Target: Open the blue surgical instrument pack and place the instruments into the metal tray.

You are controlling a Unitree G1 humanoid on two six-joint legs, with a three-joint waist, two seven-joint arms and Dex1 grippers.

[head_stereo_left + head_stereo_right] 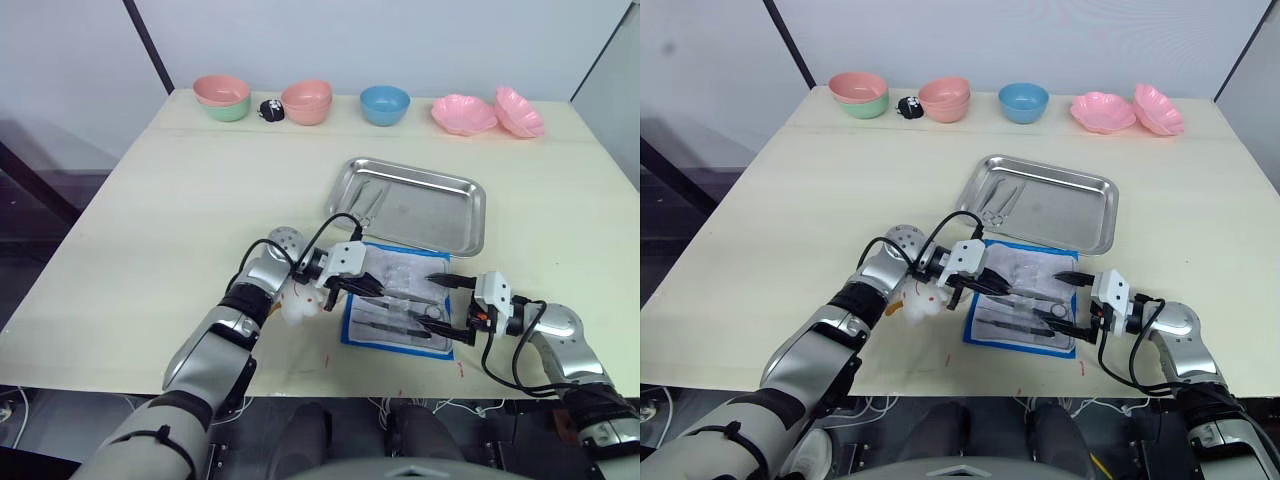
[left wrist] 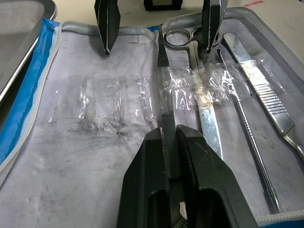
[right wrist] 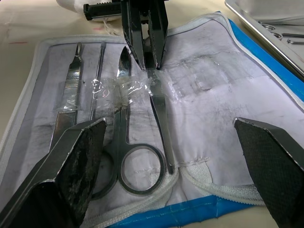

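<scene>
A: Position of the pack (image 1: 398, 308)?
B: Lying unfolded at the worktop's (image 1: 180, 220) near edge, tray (image 1: 455, 215) just beyond at 12 o'clock.

A: Tool condition?
B: Left tool (image 2: 170, 142) is clamped on a slim instrument (image 2: 165, 90) in the pack. Right tool (image 3: 166, 152) fingers spread wide above the scissors (image 3: 124, 142).

A: Tray contents?
B: Instruments (image 1: 366, 203) at its left end.

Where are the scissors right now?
The scissors lie in the open blue pack near the table's front edge, under a clear strap, between a thin probe and the flat tool the left gripper pinches.
</scene>
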